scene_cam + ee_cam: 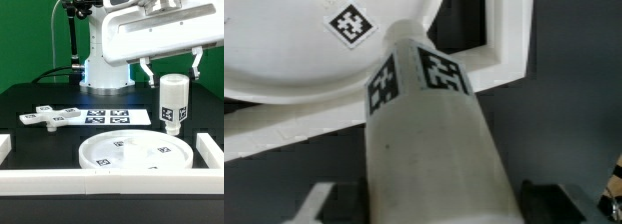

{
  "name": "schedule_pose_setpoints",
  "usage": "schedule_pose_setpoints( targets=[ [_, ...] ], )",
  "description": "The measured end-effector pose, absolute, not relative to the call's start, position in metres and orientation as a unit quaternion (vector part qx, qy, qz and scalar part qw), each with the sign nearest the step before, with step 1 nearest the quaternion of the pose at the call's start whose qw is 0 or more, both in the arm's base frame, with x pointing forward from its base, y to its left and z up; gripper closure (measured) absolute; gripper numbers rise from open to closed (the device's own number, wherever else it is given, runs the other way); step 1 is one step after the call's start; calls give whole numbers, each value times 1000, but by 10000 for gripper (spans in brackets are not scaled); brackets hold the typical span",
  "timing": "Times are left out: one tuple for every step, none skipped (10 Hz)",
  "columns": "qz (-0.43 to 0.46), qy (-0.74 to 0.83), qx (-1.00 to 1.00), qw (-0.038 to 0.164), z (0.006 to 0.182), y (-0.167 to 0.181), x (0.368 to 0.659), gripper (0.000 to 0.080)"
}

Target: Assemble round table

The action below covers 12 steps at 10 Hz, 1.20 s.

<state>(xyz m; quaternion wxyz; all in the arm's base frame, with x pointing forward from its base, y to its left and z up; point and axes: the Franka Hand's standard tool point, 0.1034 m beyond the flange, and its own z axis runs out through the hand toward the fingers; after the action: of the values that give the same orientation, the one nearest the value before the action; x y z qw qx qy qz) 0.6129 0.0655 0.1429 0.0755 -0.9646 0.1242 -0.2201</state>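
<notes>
exterior view: the disc (135, 152) lies flat on the table, hub up, inside the rails (40, 181). the cross (55, 117) lies flat on its own, well apart at the exterior view's left, next to the marker board (117, 117). the post (172, 103) is held upright in the air, above the disc's right side, at the exterior view's right. the gripper (172, 78) is over the post's top with a finger on each side. i see a black finger pad against the post on both sides, and i read the jaws as partly closed and gripping the post, though depth could fool me here.

wrist view: the post fills the middle, running away from the camera between the fingers, tags at its far end. past it i see the disc's rim and a stretch of rail. contact at the pads isn't visible.

my read: nothing is joined yet. the post has still to go into the hub and the cross onto the post, so almost all the assembly is left.
</notes>
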Motion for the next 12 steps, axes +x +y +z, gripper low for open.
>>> schedule_pose_setpoints(
  targets=[
    [-217, 123, -966, 74, 141, 65, 610, 390],
    [-222, 118, -965, 71, 139, 63, 606, 390],
    [-231, 109, -965, 63, 138, 56, 597, 390],
    [-237, 102, -965, 55, 136, 46, 588, 390],
    [-240, 87, -966, 44, 133, 34, 582, 390],
    [-236, 83, -967, 39, 129, 25, 578, 390],
    [-236, 83, -967, 41, 130, 29, 580, 390],
    [-236, 80, -968, 41, 129, 30, 579, 390],
    [-235, 81, -968, 41, 128, 30, 579, 389],
    [-234, 81, -968, 40, 127, 30, 579, 389],
    [-243, 82, -966, 37, 125, 26, 577, 389],
    [-244, 81, -966, 32, 121, 24, 569, 389]
  ],
)
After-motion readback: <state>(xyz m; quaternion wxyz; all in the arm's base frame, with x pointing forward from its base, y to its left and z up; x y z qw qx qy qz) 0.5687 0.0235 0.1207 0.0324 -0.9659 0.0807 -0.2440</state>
